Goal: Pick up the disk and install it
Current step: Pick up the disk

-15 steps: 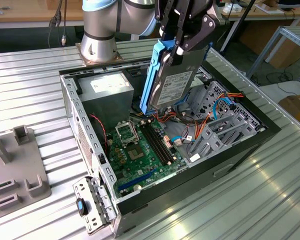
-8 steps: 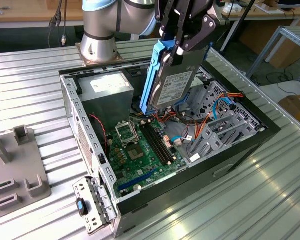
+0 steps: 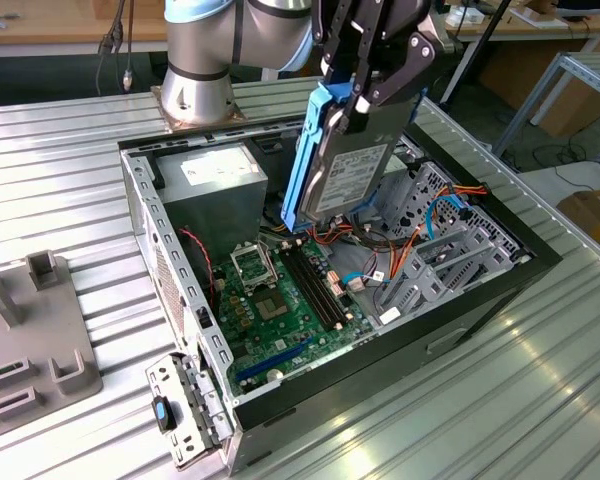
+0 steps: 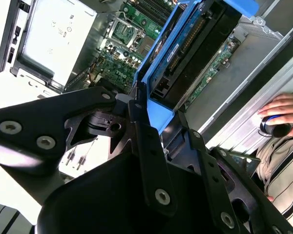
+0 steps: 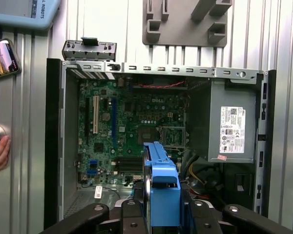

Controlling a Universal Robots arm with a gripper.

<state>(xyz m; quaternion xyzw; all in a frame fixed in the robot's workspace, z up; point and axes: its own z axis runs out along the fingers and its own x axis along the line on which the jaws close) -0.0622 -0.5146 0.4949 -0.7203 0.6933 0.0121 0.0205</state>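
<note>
Gripper (image 3: 363,98) pinching disk (image 3: 342,172) by upper end; disk hangs long axis near vertical over open computer case (image 3: 168,262); drive cage (image 3: 430,262) below, toward exterior view's right

Disk (image 3: 348,172): flat silver-grey body with a labelled face and bright blue rails along its edges. It stands on edge, near upright and slightly tilted. Its upper end is clamped in the gripper (image 3: 358,100). It hangs over the open case (image 3: 150,215), lower end above the motherboard (image 3: 280,300).
</note>
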